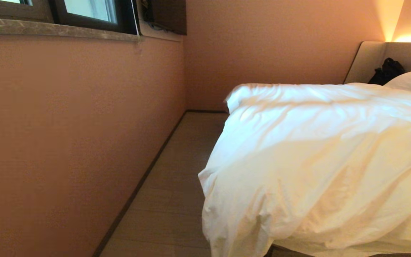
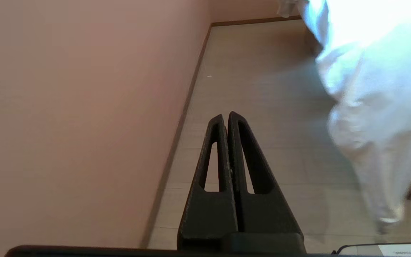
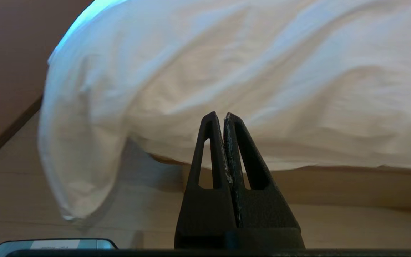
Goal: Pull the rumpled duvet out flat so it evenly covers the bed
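duvet: white, wrinkled, heaped over the bed, its near corner hanging down past the mattress edge toward the floor.
bed: tan wooden base showing under the duvet's hem.
pillow: white, at the head end, beside a dark bag.
left gripper: low over the floor between wall and bed, fingers pressed together, holding nothing.
right gripper: facing the bed's side, clear of the duvet, fingers pressed together, empty.
window: dark frame above a stone sill.
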Robot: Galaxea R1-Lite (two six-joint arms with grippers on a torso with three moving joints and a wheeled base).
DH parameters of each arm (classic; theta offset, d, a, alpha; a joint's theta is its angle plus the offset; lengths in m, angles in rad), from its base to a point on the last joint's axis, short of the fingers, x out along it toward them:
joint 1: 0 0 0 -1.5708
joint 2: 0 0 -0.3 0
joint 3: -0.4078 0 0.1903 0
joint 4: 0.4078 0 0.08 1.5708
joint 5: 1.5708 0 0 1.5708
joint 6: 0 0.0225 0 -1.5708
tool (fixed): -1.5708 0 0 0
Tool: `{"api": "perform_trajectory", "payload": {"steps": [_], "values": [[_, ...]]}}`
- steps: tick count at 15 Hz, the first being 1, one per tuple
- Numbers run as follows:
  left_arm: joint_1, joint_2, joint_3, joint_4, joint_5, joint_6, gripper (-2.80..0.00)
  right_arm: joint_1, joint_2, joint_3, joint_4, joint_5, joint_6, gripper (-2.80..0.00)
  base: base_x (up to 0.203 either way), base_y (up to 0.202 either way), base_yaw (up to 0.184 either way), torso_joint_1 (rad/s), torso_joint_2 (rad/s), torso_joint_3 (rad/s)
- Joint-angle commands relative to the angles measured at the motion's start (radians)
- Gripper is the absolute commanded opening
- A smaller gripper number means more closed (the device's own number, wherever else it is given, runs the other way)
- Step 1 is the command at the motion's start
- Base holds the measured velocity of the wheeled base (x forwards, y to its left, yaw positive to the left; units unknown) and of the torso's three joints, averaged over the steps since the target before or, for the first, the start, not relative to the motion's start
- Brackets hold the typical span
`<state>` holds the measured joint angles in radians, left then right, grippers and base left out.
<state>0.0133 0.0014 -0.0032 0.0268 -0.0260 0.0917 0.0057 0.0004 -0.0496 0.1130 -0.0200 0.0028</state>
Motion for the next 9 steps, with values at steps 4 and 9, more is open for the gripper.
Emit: {"api": "perform_trajectory", "payload": {"steps": [4, 9], "values": [[0.000, 0.000, 0.000, -0.001, 0.000, -0.003, -2.80, 0.000, 0.000, 0.000, 0.001, 0.000, 0.000, -2.80, 0.000, 0.194, -0.003, 0.002, 0.00, 0.002], [0.000, 0.000, 0.000, -0.001, 0.000, -0.001, -2.80, 0.000, 0.000, 0.000, 0.001, 0.000, 0.000, -2.80, 0.000, 0.041, 0.001, 0.002, 0.00, 0.000]]}}
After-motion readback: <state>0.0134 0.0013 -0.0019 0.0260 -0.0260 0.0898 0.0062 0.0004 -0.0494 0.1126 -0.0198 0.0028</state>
